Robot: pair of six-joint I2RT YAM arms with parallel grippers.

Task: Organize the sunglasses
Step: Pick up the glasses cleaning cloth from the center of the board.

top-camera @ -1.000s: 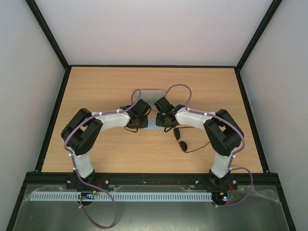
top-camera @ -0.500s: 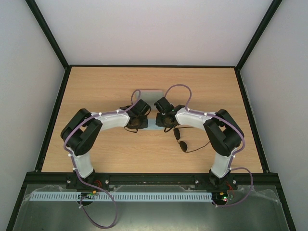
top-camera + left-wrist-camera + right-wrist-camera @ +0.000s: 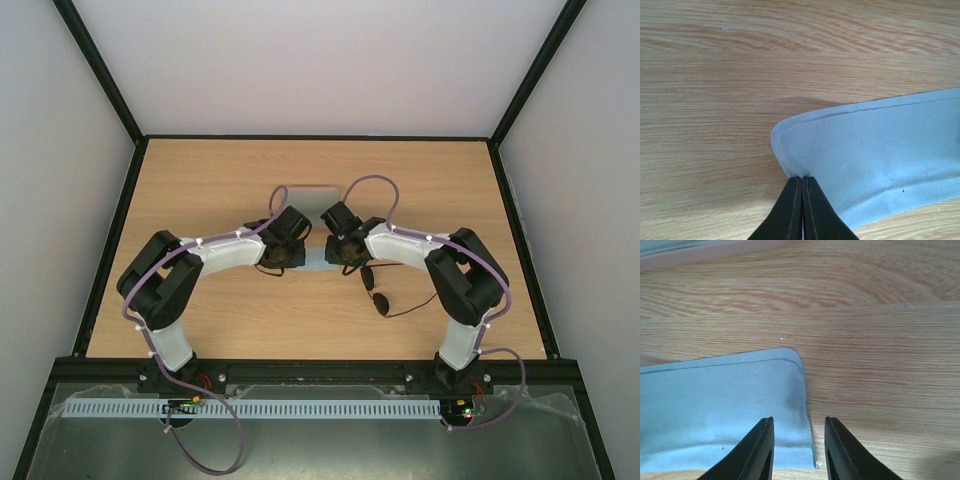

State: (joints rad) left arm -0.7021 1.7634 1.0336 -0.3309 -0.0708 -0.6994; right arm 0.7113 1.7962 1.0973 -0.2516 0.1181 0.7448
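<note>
The sunglasses (image 3: 380,302), a thin dark wire pair with two dark lenses, lie on the table just right of and nearer than my right gripper (image 3: 346,258); neither wrist view shows them. A light blue cloth (image 3: 318,266) lies between the two grippers. My left gripper (image 3: 803,178) is shut on a corner of the cloth (image 3: 880,160), lifting that edge a little. My right gripper (image 3: 798,422) is open, its fingertips straddling the cloth's (image 3: 725,405) near right corner. My left gripper also shows in the top view (image 3: 284,256).
A pink oblong case (image 3: 303,193) lies just beyond the grippers; its edge shows in the right wrist view (image 3: 700,252). Black frame rails border the wooden table (image 3: 200,180) on all sides.
</note>
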